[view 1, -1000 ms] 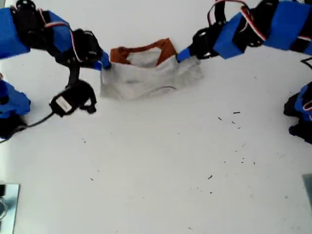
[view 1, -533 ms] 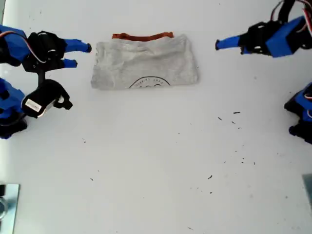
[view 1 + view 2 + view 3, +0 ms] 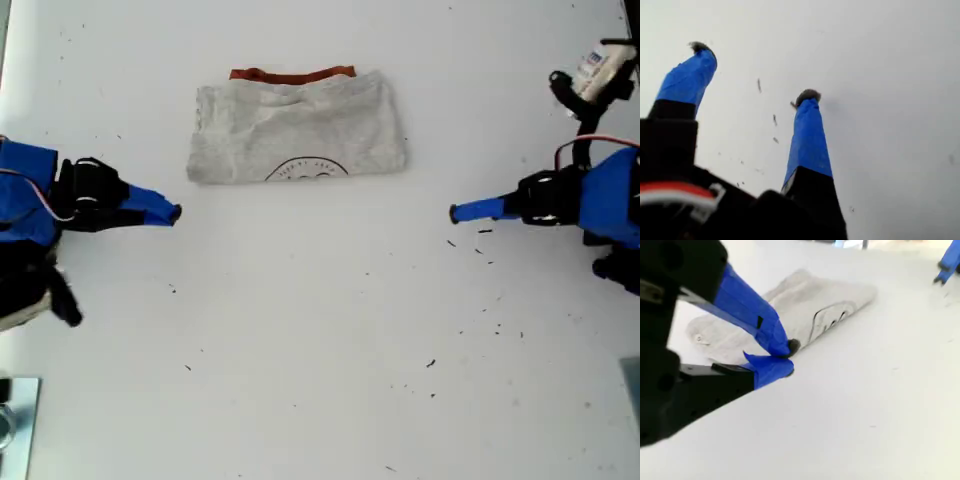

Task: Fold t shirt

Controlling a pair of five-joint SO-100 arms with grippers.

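Now t shirt lies folded near worktop far edge, soft, light, floppy, so prob pinch hem corners; my first pincer gapes empty, my second pincer closed, empty.

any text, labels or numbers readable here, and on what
Nothing can be read.
t shirt: a dark curved print at its lower edge, seen in the exterior and second wrist views, too small and blurred to read.
White label on an arm at the exterior view's right: marks too blurred to read.
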